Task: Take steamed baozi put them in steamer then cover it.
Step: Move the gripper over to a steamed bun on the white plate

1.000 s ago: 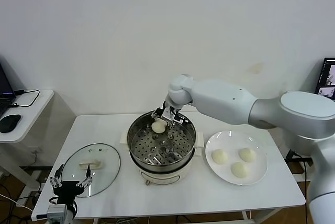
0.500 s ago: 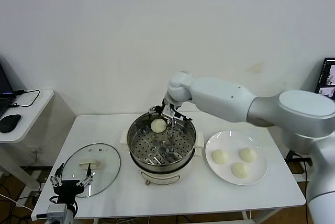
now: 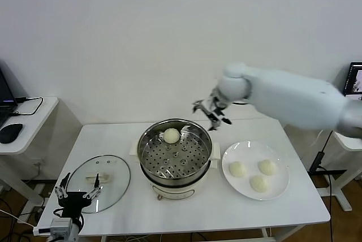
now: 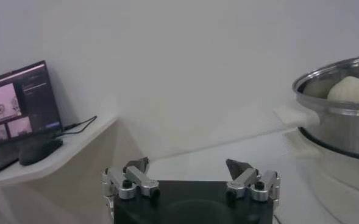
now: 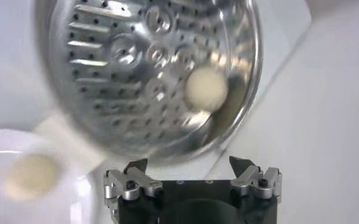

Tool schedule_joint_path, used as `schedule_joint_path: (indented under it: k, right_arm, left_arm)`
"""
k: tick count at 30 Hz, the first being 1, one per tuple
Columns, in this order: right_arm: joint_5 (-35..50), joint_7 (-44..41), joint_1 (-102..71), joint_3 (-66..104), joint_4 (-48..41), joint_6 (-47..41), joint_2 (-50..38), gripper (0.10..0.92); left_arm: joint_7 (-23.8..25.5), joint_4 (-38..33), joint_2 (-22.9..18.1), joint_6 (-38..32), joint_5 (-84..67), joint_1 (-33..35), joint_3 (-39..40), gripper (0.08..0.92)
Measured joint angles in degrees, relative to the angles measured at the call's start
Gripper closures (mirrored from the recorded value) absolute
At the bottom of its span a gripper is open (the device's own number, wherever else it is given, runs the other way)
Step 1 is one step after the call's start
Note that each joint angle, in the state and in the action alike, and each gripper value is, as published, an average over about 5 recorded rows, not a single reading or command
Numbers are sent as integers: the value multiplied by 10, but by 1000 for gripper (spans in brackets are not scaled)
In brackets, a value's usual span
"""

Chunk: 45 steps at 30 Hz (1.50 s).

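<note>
Centre of the head view: steamer [image 3: 175, 160], steel pot on a cream base, perforated tray exposed. One steamed baozi [image 3: 171, 135] lies on the tray at the far rim; in the left wrist view only its top shows above the pot wall [image 4: 351, 89].

Right of centre: white plate [image 3: 255, 150] just beside the steamer, bearing three more buns [image 3: 237, 169] [image 3: 267, 167] [image 3: 258, 183]. The right wrist view catches one of them only as a pale smear at its left edge.

Lower left: cover [image 3: 97, 177], glass lid with cream handle, flat on the white table [image 3: 288, 208], close beside the steamer.

Upper right of centre: right gripper [image 3: 211, 113], above the steamer's far right rim, fingers spread and empty; its arm runs off the right edge.

Bottom left corner: left gripper [image 3: 78, 195], at the table's near edge beside the cover, fingers released, nothing between them; its body is cut by the frame.

Far left: side desk with mouse and laptop [image 4: 22, 112], partly cropped.
</note>
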Motion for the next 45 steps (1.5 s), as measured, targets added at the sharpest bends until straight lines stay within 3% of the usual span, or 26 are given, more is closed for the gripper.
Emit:
schedule_joint_path:
  k: [7,15,29,45]
  right_arm:
    - [-14,2,-60,28,34,-30,-85,203]
    - [-46,1,-164,95,27,-38,-113,203]
    - [-98,3,-304,181,-44,-38,-63,203]
    - [-127,12,-347,206,-120,-37,8,203]
  left_arm:
    - [0,-2,4,0,-1,0,-4,177]
    - [0,-1,0,2,2,1,-6,177]
    - [0,0,-1,2,4,11,-15,177]
    - [-1,7,-1,1,6,10,-18,177]
